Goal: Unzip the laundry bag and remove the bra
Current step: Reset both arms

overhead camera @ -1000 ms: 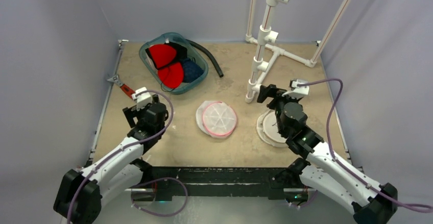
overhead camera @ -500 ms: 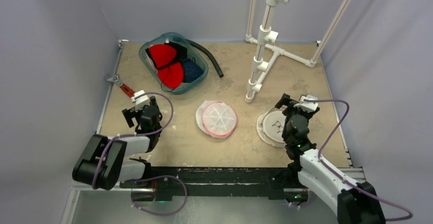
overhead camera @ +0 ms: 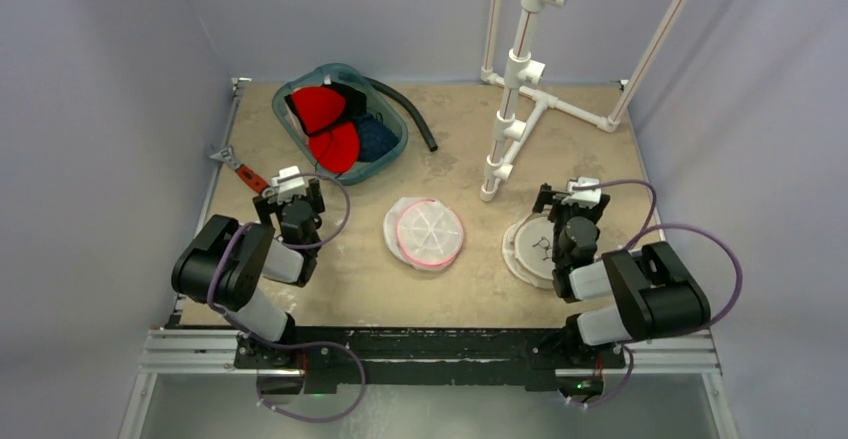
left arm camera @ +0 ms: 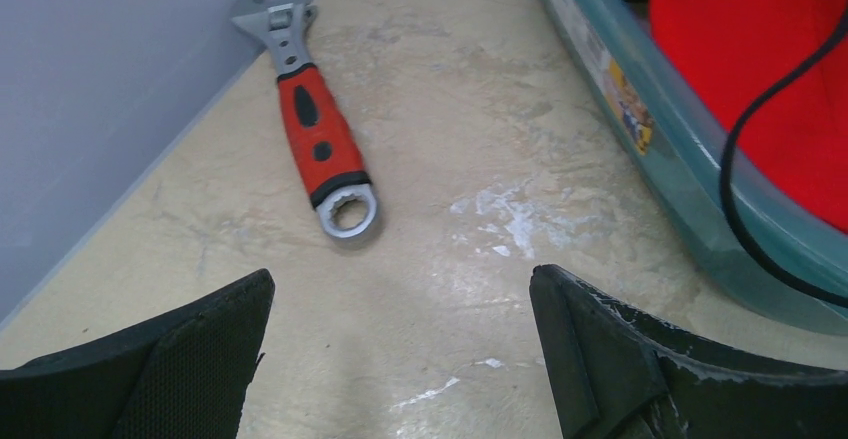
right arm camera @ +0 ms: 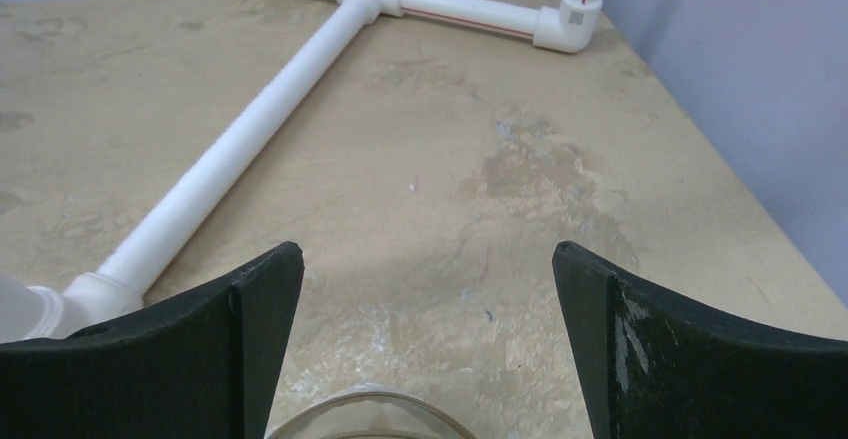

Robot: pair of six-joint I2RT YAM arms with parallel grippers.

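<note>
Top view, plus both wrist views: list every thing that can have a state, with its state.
left claw: open, empty.
right claw: open, empty.
laundry bag: lying flat, zip unclear.
bin: upright, holds red fabric.
wrench: lying flat, untouched.

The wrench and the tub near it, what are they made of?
The wrench looks like dull grey metal at both ends, with a glossy red grip, probably plastic or rubber. The tub seems to be teal plastic, smooth, slightly shiny and a bit see-through.
</note>
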